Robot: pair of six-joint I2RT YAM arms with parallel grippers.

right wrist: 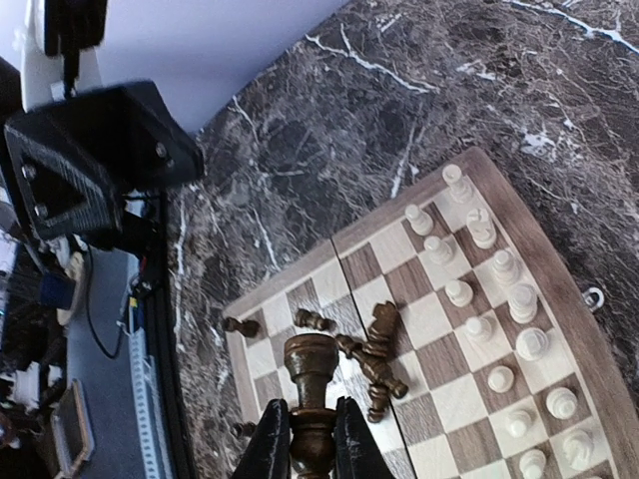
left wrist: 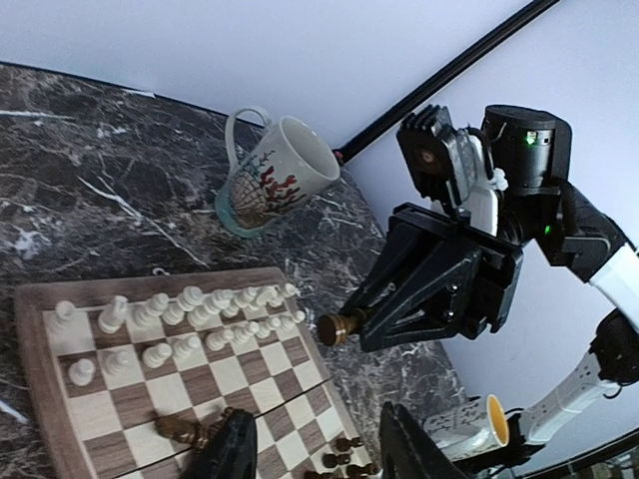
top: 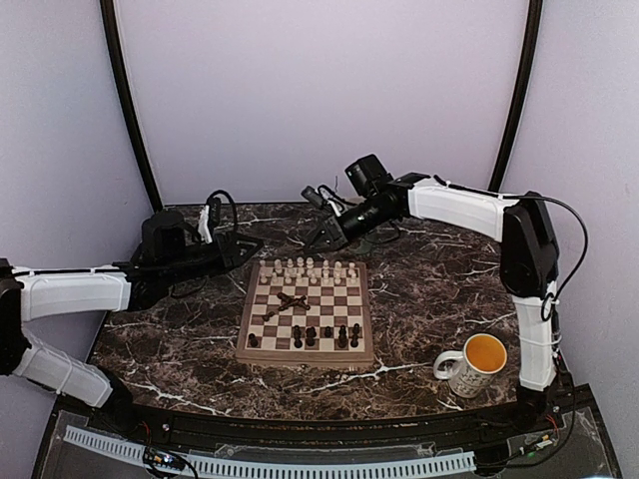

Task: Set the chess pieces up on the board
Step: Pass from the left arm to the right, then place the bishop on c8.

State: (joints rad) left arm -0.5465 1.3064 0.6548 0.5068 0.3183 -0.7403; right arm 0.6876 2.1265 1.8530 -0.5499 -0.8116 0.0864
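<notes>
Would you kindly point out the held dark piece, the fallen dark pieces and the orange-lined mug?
held dark piece (right wrist: 311, 364): right wrist view, its rounded head.
fallen dark pieces (right wrist: 376, 357): right wrist view, middle of the pile.
orange-lined mug (top: 467, 380): top view, its outer wall.

Setting: robot test cell, laboratory type. Evidence: plain lilac backdrop panels (top: 319, 90) on three sides; black curved frame poles (top: 125, 100); dark marble-pattern tabletop (top: 429, 299); white-and-black left arm (top: 75, 291) and right arm (top: 459, 208) bolted at its near edge; slotted cable duct (top: 270, 461) with loose wiring along the front; chessboard (top: 306, 360) and mug (top: 472, 364) on the tabletop.
</notes>
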